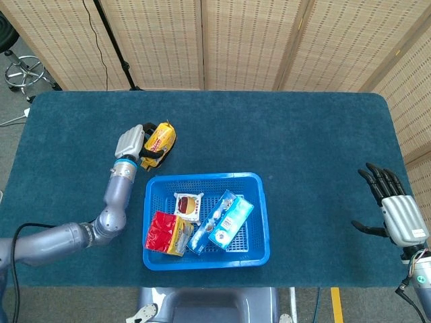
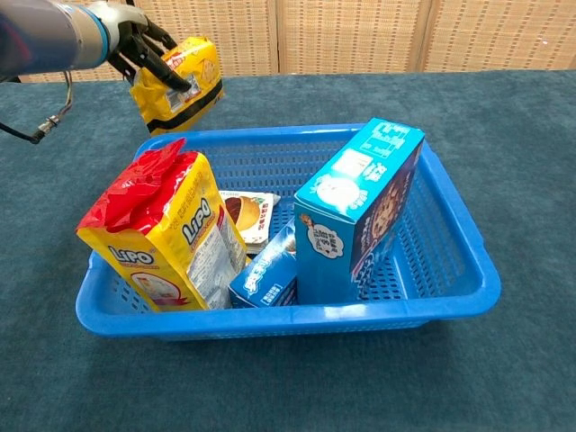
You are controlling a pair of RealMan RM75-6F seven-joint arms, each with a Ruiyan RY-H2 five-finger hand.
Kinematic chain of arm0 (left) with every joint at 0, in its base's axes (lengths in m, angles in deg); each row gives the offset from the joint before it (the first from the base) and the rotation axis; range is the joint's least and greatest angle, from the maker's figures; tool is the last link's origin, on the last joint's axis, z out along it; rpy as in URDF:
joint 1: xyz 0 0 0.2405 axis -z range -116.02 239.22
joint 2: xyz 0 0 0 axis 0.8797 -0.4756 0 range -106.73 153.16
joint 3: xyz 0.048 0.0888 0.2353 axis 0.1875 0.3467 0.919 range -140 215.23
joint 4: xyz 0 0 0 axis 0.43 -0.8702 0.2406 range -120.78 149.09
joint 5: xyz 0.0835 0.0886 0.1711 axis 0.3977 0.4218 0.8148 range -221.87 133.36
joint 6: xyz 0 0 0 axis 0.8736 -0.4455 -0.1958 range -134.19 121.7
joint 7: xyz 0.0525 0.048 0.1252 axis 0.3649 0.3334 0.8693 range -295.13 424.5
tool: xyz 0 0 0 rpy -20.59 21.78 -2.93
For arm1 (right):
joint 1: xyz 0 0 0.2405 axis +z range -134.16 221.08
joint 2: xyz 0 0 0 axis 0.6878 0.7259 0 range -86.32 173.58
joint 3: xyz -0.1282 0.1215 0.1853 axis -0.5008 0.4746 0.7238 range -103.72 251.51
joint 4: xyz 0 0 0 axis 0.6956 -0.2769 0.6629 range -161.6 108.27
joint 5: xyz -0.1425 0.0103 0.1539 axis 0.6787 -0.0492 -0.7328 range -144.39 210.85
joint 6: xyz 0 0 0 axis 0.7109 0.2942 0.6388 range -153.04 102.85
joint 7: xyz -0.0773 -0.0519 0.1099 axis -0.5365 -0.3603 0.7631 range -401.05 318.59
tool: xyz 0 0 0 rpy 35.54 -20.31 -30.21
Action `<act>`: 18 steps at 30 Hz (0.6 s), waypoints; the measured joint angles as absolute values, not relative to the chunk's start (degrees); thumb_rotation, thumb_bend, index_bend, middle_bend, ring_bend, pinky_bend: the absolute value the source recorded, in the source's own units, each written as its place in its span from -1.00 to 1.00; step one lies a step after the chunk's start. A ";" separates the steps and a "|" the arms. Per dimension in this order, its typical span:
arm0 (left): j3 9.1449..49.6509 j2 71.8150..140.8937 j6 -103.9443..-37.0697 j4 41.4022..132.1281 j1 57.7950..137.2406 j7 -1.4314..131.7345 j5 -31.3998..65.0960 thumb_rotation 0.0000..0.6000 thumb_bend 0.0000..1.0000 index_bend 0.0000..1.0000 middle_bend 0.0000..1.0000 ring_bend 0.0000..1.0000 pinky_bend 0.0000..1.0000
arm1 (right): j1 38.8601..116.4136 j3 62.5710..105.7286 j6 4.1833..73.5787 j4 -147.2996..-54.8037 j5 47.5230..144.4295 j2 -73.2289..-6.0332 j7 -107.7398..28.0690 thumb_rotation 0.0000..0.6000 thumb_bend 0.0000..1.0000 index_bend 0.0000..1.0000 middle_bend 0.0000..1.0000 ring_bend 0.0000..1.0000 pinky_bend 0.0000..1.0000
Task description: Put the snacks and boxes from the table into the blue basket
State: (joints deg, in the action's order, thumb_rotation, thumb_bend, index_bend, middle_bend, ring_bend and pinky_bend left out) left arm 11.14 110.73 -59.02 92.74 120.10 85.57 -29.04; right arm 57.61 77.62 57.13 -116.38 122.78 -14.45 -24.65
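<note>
I am holding a small yellow snack packet with red print (image 2: 180, 83) in my left hand (image 1: 130, 142), the dark fingers (image 2: 148, 56) wrapping around its upper part, and in the chest view the packet is hanging above the dark teal table cloth (image 1: 303, 148), just beyond the far left corner of the blue plastic basket (image 1: 266, 222). Inside the basket I am already seeing a yellow and red Lipo biscuit bag (image 2: 166, 238) standing upright, a tall light blue box (image 2: 360, 207) leaning, a smaller blue box (image 2: 265, 274) lying low and a flat white packet with a cake picture (image 1: 188, 205). My right hand (image 1: 397, 208) is resting far to the side with fingers spread, holding nothing. I am judging the task nearly finished: this packet seems the last item outside, and it only needs carrying over the rim and releasing.
</note>
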 measured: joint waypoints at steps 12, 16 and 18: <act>10.56 92.57 -52.84 118.76 106.76 66.90 6.36 1.00 -0.17 0.28 0.02 0.11 0.27 | 57.07 78.11 57.81 -117.40 123.04 -14.19 -25.18 1.00 -1.00 -1.00 -1.00 -1.00 -1.00; 12.68 90.06 -48.54 121.76 105.18 62.73 14.06 1.00 -0.17 0.26 0.02 0.10 0.27 | 57.03 78.21 57.54 -117.36 122.88 -14.15 -25.00 1.00 -1.00 -1.00 -1.00 -1.00 -1.00; 14.75 90.61 -47.41 121.62 105.45 62.40 15.94 1.00 -0.20 0.24 0.01 0.08 0.27 | 56.99 78.30 57.48 -117.31 122.78 -14.07 -24.76 1.00 -1.00 -1.00 -1.00 -1.00 -1.00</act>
State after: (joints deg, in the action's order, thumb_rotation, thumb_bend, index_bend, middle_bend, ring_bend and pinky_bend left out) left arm 14.75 90.61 -47.41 121.62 105.45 62.40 15.94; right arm 56.99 78.30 57.48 -117.31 122.78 -14.07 -24.76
